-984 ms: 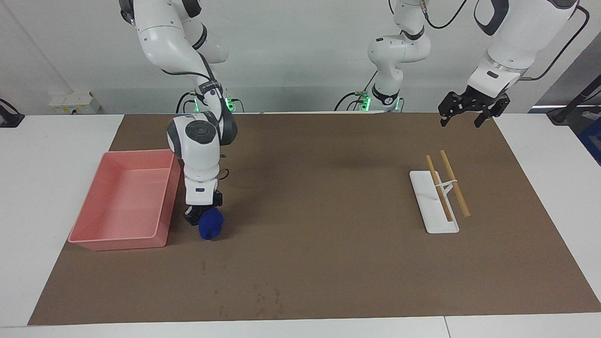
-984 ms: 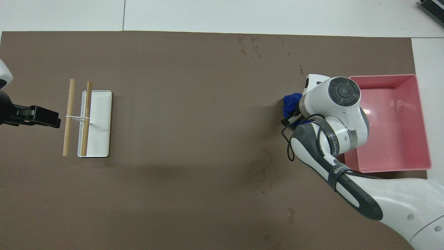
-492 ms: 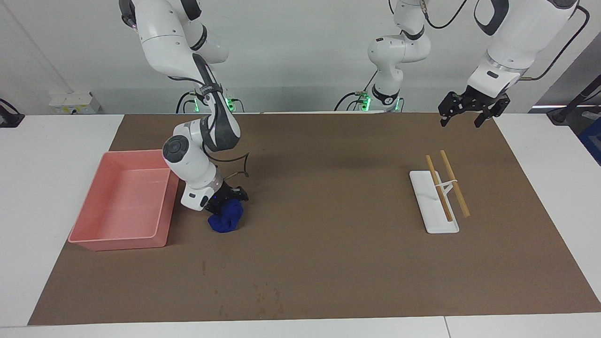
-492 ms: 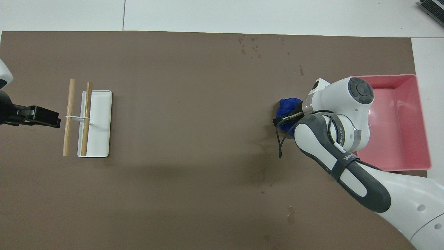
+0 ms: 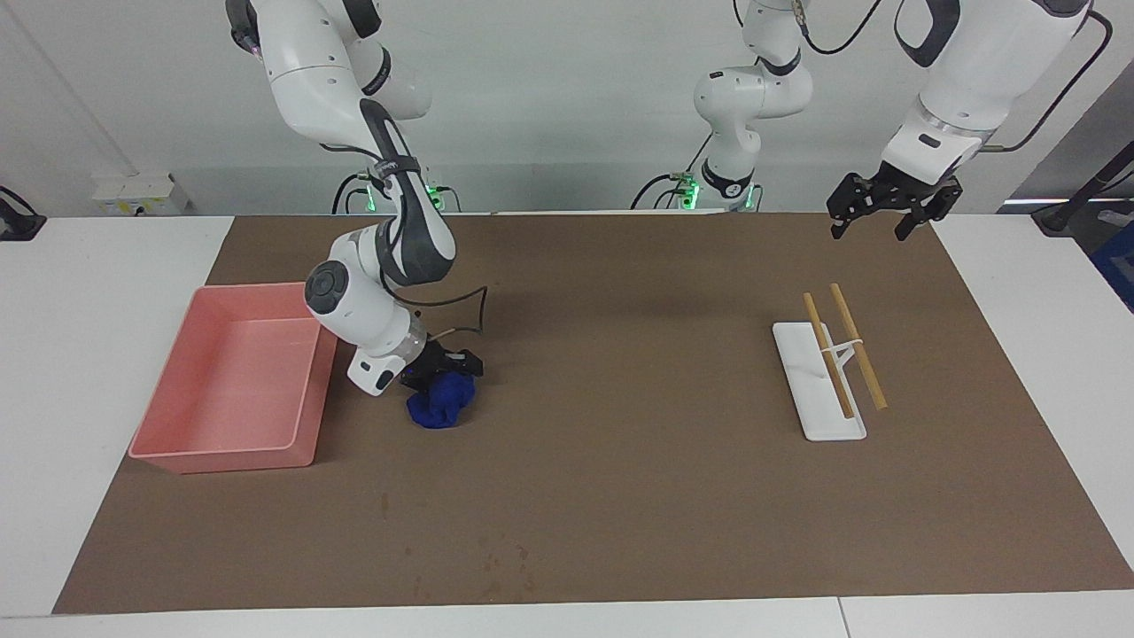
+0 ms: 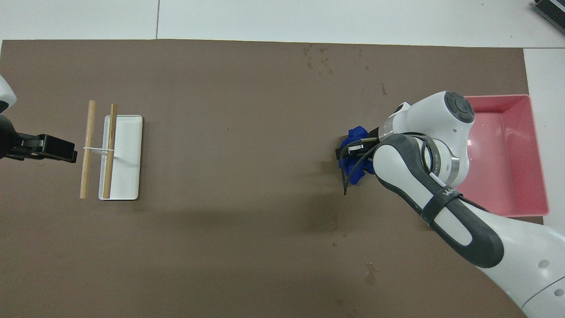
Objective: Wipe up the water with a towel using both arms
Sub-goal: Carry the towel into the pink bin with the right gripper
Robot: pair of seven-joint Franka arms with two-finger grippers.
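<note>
**Clock reference.** All clock directions are read on the overhead view, with 12 o'clock pointing away from the robots.

**Right arm.** The right gripper is clenched on the towel. The wrist is tilted, and the arm reaches in over the brown mat. The towel is a crumpled deep-blue bundle that bulges out below the fingers. Its lower folds sit at mat level, but contact with the mat cannot be confirmed. In the overhead view the right gripper covers the middle of the towel, and blue cloth shows on either side of it.

**Towel location.** The towel is just beside the pink tray, which lies at its 3 o'clock and is not touching it. The towel is outside the tray.

**Water.** The water is a faint, narrow dark streak on the mat. It lies at about 1 o'clock from the towel, farther from the robots, and apart from the cloth. A cluster of small dark specks lies at about 11 o'clock from the towel, near the mat edge.

**Left arm.** The left arm waits. The left gripper is released, with its fingers spread and nothing between them. It hangs over the mat edge at the left arm's end of the table.

**Other items.** A white tray lies well apart at 9 o'clock from the towel. Two wooden sticks are propped across it.
</note>
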